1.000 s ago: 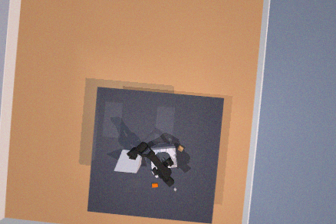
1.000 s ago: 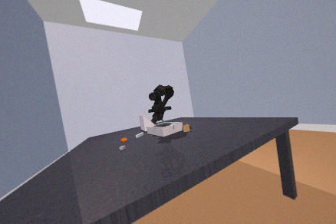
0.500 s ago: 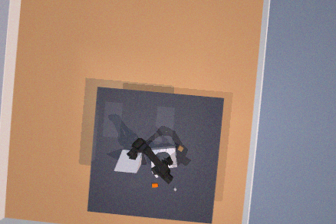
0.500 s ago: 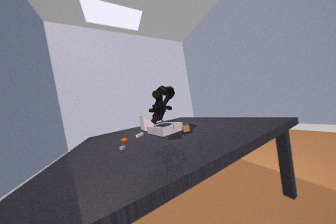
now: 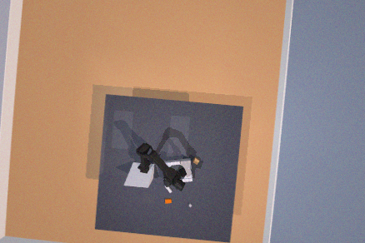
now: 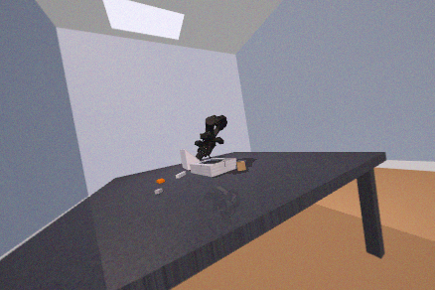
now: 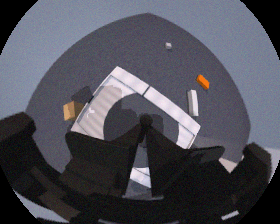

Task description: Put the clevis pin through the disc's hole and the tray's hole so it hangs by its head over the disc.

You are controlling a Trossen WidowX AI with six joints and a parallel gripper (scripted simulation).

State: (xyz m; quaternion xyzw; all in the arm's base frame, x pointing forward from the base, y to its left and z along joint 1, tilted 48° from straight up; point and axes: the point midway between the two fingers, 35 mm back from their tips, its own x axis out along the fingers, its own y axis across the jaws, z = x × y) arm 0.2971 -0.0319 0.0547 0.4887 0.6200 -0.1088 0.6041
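White walls ring the one tray [image 5: 188, 167] [image 6: 212, 170] [image 7: 172, 106], and here we have one dark-looking disc [image 5: 177, 167] [image 6: 213, 162] [image 7: 118, 116] inside it, its round edge showing within the rim from the wrist. One gripper [image 5: 177, 176] [image 6: 209, 157] [image 7: 143, 127] hangs above, fingers nearly together, gripping something; it is most likely the pin [image 7: 146, 120], a small dark round end showing at the fingertips over the disc. Whether that end has reached the hole, I can't tell.

Four small loose pieces lie outside the tray: one tan block [image 5: 197, 161] [image 6: 241, 166] [image 7: 70, 111] near its wall, one white bar [image 5: 168, 189] [image 6: 181, 175] [image 7: 192, 103], one orange block [image 5: 168, 201] [image 6: 160, 181] [image 7: 203, 82] and one tiny pale piece [image 5: 190, 205] [image 6: 158, 191] [image 7: 168, 45] well apart from it. The wrist view gives us that round end, lost in the other two; the exterior shows the pale panel [image 5: 139, 176] [image 6: 186, 160] rising beyond the tray, while the top view shows its broad sloping face.
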